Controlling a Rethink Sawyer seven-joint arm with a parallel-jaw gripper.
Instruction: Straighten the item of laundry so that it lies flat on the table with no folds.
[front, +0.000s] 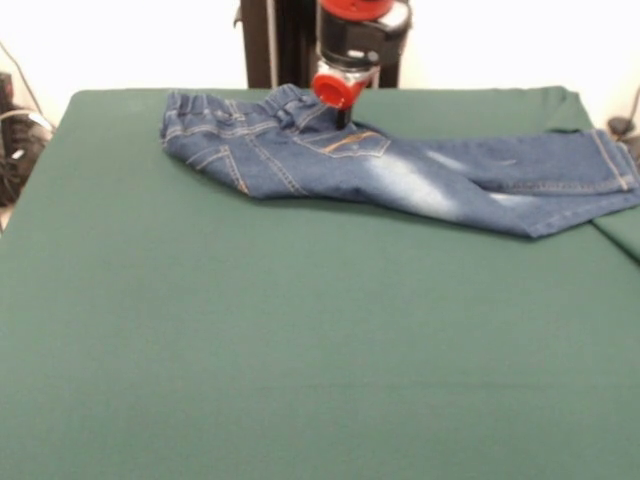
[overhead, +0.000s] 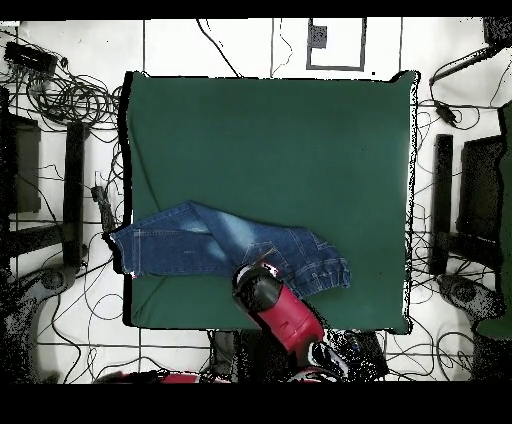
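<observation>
The jeans (front: 400, 165) are laid along the robot-side edge of the table (front: 300, 340), legs overlapped and cuffs overhanging, so flattening is unfinished; the gripper (front: 343, 112) finger state cannot be determined.

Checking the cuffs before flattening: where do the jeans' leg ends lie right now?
In the front view the jeans lie along the table's far edge, and their leg ends reach its right edge; the gripper is over the waist part.
</observation>
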